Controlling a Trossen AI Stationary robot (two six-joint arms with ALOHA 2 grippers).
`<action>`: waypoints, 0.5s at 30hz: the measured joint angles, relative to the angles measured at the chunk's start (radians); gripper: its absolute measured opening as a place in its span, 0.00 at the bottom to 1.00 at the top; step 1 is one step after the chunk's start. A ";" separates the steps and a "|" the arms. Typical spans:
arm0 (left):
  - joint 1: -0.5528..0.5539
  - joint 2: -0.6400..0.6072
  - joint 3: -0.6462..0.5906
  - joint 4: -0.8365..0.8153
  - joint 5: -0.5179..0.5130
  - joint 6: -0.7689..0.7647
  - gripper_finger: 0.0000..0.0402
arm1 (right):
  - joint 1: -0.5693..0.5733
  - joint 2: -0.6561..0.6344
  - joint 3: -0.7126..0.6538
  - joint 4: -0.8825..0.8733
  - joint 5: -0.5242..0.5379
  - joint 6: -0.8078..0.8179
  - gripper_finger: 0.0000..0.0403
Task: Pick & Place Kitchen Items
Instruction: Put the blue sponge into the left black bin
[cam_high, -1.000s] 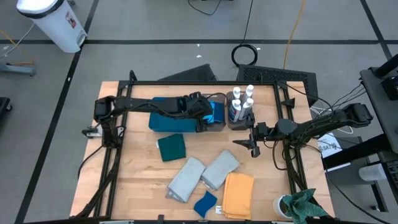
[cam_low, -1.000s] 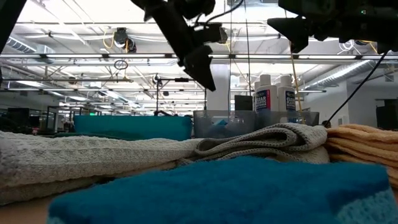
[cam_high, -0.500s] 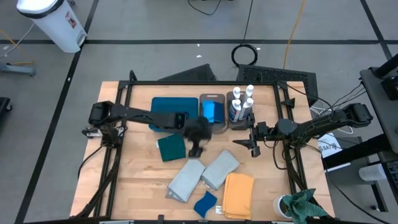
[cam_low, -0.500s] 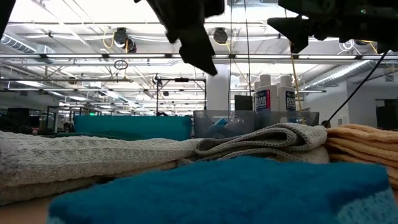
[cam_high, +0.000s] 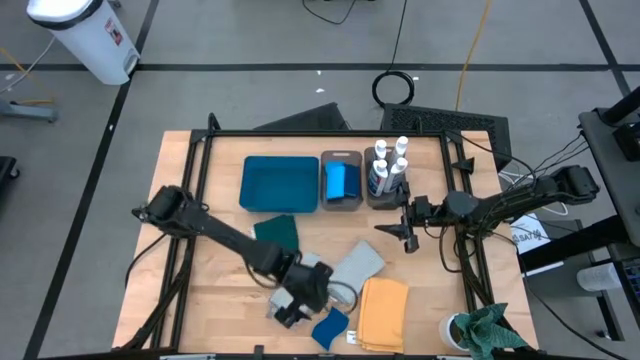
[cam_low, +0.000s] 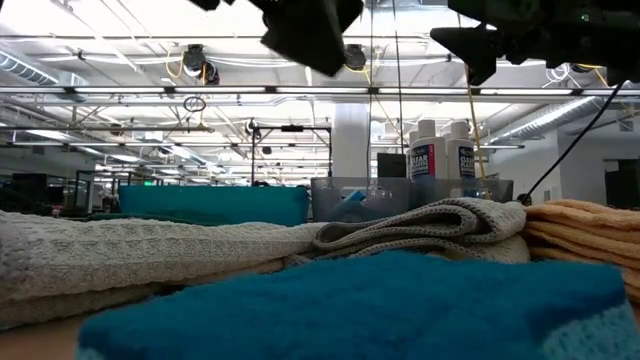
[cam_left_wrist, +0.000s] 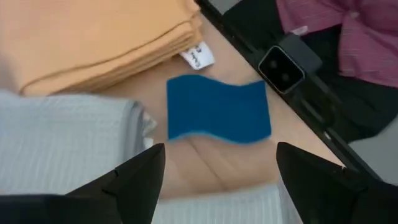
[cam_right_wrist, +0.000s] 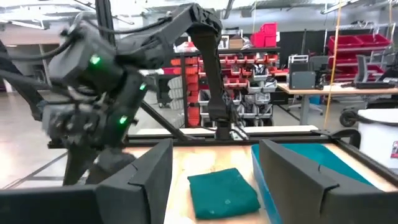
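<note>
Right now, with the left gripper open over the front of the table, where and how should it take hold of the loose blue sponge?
The left gripper is probably best coming straight down on the blue sponge, which lies flat on bare wood. Grip its middle across the short side, fingers on the two long wavy edges. That keeps it off the yellow cloth and grey cloth beside it.

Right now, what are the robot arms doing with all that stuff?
The left gripper is open, hovering above a blue sponge near the table's front edge, beside the grey cloths and yellow cloth. Nothing is held. The right gripper, also open, waits near the bottles. Another sponge already sits in a bin.
</note>
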 joint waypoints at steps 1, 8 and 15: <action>-0.011 0.015 0.000 0.009 -0.015 -0.001 0.77 | 0.004 0.000 0.000 0.001 0.000 0.010 0.52; -0.040 0.126 0.000 0.129 0.031 -0.038 0.77 | 0.049 0.000 0.000 0.015 -0.001 0.024 0.51; -0.040 0.208 0.000 0.298 0.218 -0.063 0.77 | 0.060 0.000 0.000 0.030 -0.001 0.043 0.50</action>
